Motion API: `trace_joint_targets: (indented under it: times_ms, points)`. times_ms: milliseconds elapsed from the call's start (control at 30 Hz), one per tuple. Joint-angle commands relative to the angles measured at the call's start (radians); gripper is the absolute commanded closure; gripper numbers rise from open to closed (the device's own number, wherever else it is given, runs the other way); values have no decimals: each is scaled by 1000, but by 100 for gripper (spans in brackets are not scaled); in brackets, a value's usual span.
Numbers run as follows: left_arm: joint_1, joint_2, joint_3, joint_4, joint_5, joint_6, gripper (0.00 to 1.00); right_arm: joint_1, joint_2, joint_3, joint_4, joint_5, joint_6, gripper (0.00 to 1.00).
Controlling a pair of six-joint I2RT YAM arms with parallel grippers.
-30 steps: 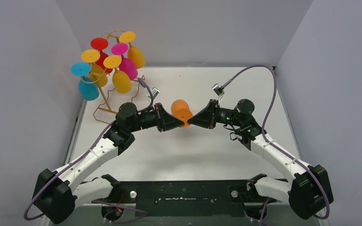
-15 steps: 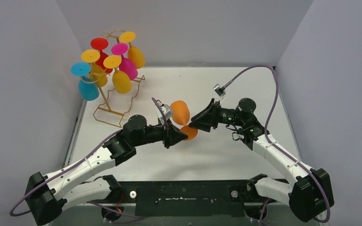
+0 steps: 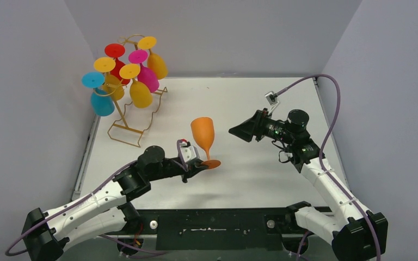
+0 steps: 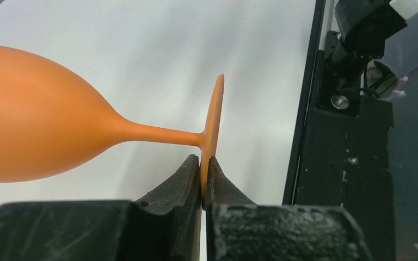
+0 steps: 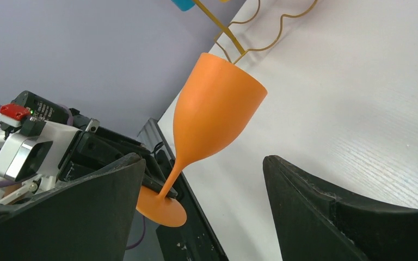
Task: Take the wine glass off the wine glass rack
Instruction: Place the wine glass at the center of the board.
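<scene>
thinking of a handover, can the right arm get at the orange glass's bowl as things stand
Probably yes. The right tool is open and faces the orange glass, nothing standing between them. The left tool pinches only the rim of the foot, so the bowl is free.

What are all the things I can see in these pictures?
orange wine glass: one, orange, middle of the table, bowl up, held by its foot
wine glass rack: one, gold wire, far left corner of the table
yellow glasses: three, yellow, hanging upside down on the rack
red glass: one, red, hanging at the back of the rack
pink glass: one, pink, hanging on the rack
blue glass: one, blue, hanging on the rack's left side
table: one, white, under everything
left gripper: one, black, pinching the rim of the orange glass's foot
right gripper: one, black, open, to the right of the orange glass, not touching it
</scene>
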Motion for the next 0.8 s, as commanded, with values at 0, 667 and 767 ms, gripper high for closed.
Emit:
trace_joint_targets:
  times_ms: [0, 667, 767]
  points:
    - [-3, -24, -11, 48, 62, 144, 100, 1, 4, 21, 21, 16, -8, 18]
    - [26, -26, -11, -153, 211, 516, 100, 8, 217, 408, -431, -209, -568, 15]
    - [26, -16, -9, -175, 229, 554, 100, 34, 261, 477, -545, -214, -655, 17]
